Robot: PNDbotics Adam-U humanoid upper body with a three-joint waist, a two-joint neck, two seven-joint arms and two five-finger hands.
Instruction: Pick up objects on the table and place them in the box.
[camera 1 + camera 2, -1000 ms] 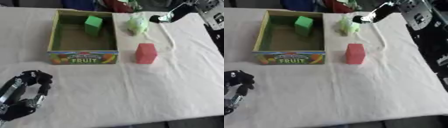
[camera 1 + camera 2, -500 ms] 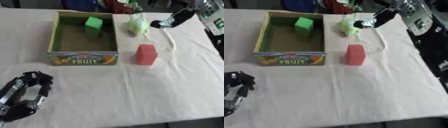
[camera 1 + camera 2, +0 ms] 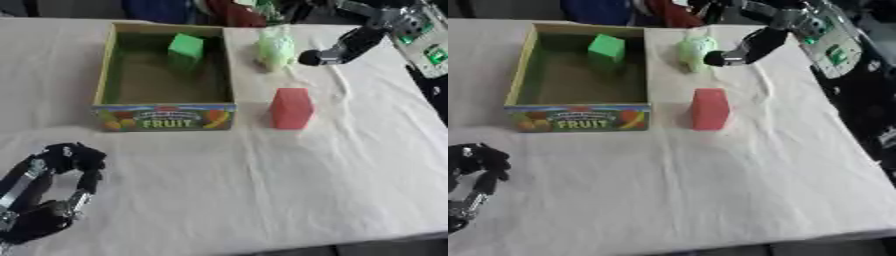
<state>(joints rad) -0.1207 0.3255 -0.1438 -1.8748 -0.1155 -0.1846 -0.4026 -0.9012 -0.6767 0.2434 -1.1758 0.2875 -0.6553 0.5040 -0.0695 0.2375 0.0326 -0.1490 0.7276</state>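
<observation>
Cube (image 3: 185, 46) in box (image 3: 164, 116), block (image 3: 290, 108) right.

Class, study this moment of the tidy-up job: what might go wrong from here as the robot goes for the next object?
1. The right hand comes at the pale green object from its side, so it may push it away rather than grasp it.
2. The red block stands upright just below; the arm could tip it.
3. The box wall is close, so a low carry might catch it.

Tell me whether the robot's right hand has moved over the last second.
Yes. The right hand has come down and leftward, closer to the pale green soft object beside the cardboard fruit box.
</observation>
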